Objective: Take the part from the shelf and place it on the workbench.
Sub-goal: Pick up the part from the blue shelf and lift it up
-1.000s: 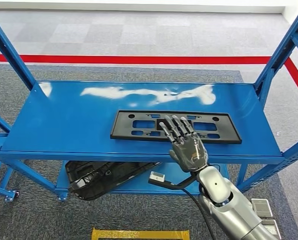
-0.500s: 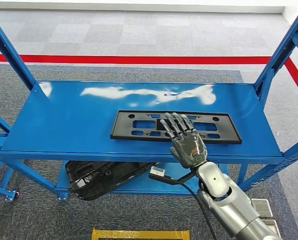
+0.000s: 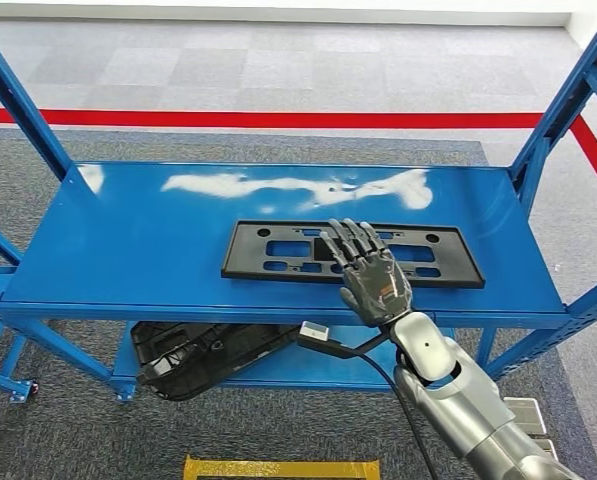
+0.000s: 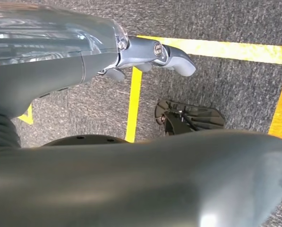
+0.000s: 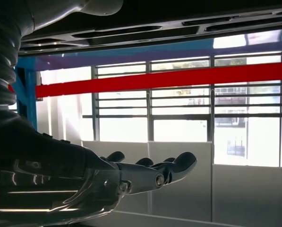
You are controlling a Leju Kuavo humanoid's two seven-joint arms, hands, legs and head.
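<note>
My right hand [image 3: 374, 280] reaches over the front edge of the blue shelf [image 3: 129, 250], fingers [image 5: 175, 168] stretched out flat and slightly apart, lying over the near middle of the flat black part [image 3: 280, 250] without holding it. I cannot tell whether they touch it. The part lies lengthwise on the shelf, toward the front. My left hand [image 4: 157, 54] hangs over grey carpet; I cannot tell how far open it is.
</note>
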